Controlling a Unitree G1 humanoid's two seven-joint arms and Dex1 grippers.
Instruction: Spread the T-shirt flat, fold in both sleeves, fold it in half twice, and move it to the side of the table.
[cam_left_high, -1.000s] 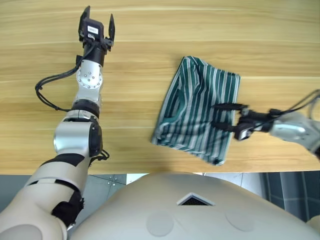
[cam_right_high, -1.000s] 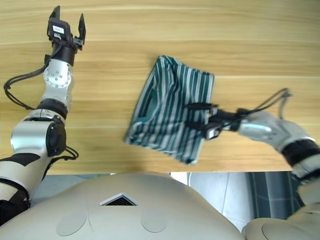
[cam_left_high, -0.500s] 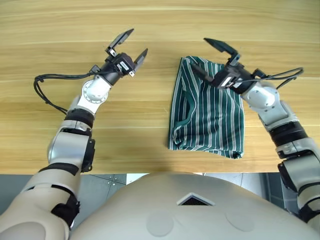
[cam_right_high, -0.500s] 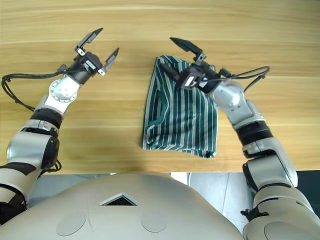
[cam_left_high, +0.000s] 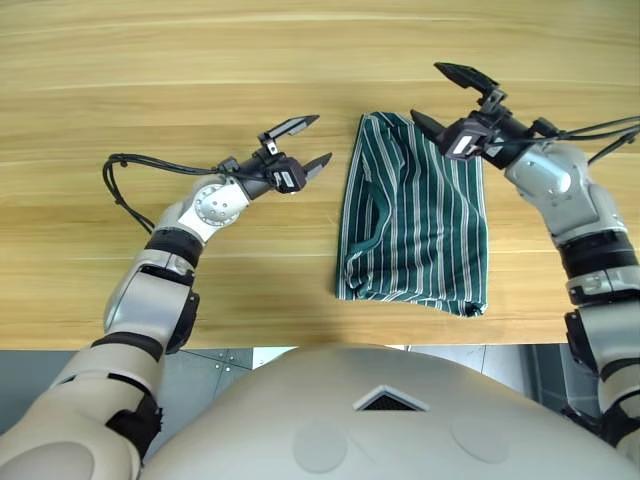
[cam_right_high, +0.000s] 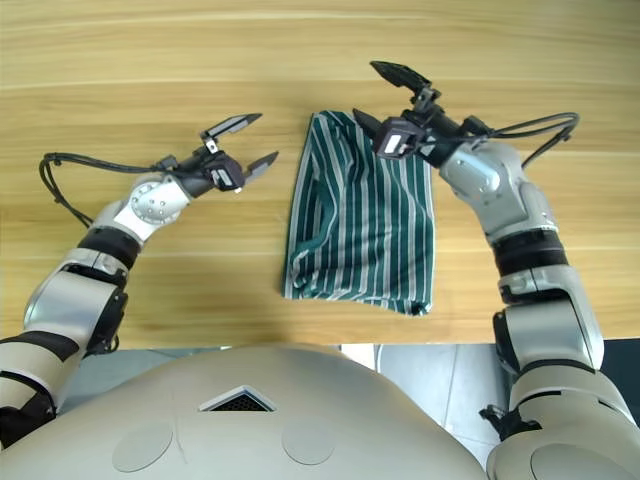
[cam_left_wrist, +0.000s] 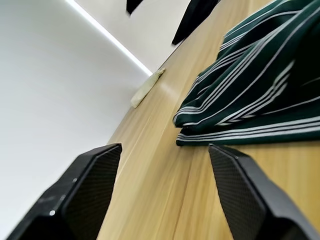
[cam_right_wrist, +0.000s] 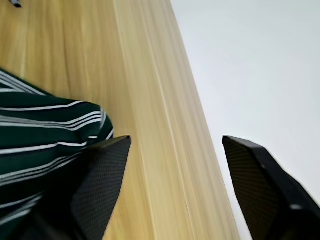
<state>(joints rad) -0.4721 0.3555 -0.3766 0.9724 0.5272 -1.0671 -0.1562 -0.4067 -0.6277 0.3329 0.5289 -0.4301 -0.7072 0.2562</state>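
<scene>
t-shirt (cam_left_high: 415, 215), dark green with thin pale stripes, lies folded into a compact, roughly rectangular bundle on the wooden table (cam_left_high: 300, 60), right of the middle and reaching close to the near edge. its near left corner is rumpled, with a fold bulging up.

the right gripper (cam_left_high: 425, 90) is at the shirt's far right corner, its two fingers spread wide and gripping nothing. one fingertip is at the cloth's far edge, and whether it touches i cannot tell. the other is farther out over bare wood. the right forearm comes in from the right, elbow bent, wrist turned so the fingers point left.

the left gripper (cam_left_high: 322, 138) is just left of the shirt's far left corner, apart from the cloth, fingers (cam_left_wrist: 85, 195) likewise spread and empty, pointing right toward the shirt. the left arm reaches in from the near left, its forearm angled to the right.
</scene>
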